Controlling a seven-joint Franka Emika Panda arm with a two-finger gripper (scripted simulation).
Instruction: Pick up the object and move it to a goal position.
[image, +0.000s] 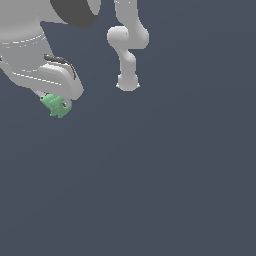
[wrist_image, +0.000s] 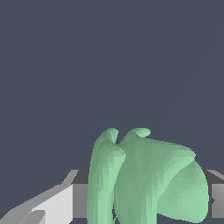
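Jaws (image: 59, 102) clamp the lumpy green object (wrist_image: 144, 179), its lobes jutting out beyond them.

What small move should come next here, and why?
Probably carry the green object toward the goal while keeping the grip. It sits at the tool tip in the exterior view, and in the wrist view it fills the space between the fingers. No goal marker is visible, so the direction is unclear.
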